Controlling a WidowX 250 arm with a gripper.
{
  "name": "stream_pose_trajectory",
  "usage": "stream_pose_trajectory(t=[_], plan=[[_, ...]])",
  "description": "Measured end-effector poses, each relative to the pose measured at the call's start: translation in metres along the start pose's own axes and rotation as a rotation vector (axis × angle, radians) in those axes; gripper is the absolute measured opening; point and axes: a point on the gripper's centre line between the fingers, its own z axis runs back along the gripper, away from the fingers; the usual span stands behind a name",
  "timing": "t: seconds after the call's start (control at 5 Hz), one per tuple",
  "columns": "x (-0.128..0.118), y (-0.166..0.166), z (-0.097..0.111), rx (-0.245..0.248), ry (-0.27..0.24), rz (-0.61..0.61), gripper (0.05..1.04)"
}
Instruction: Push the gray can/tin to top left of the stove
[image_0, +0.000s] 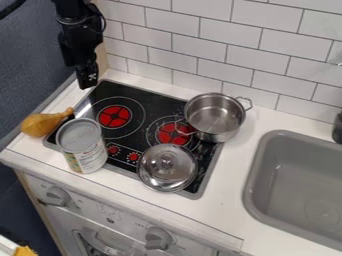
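Clearly, the nearest part is the white oven front (127, 227), which has two round knobs on it, one at the left and one more to the right. Behind it, the gray can (83, 145) stands upright at the near left part of the black stove (123, 100), its round gray top turned up and its printed label toward the front. To the right of the can, and apart from it, the metal lid (167, 172) lies on the near right part of the stove. The yellow-brown drumstick-shaped toy (41, 125) is just beside the can, on the left, with its thin end toward the stove. Farther back, the metal pot (215, 117) sits at the far right corner of the stove, and the gray sink (259, 160) is to the right. The gripper (87, 86) hangs near the far left corner, well apart from the can; I cannot tell whether it is released or clenched.
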Motion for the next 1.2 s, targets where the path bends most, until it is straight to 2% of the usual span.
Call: stream_pose_trajectory(t=[0.2,0.4,0.6,0.8,1.0,1.2], plan=[[-0.003,-0.008,-0.012,-0.036,0.020,0.004,0.999],[-0.018,-0.017,-0.007,-0.055,0.028,0.060,0.999],[-0.049,-0.021,0.014,-0.038,0.014,0.154,0.999],[-0.072,-0.043,0.032,-0.029,0.009,0.197,0.999],[-0.093,-0.071,0.030,-0.063,0.004,0.235,0.999],[-0.097,-0.098,0.015,-0.100,-0.027,0.247,0.999]])
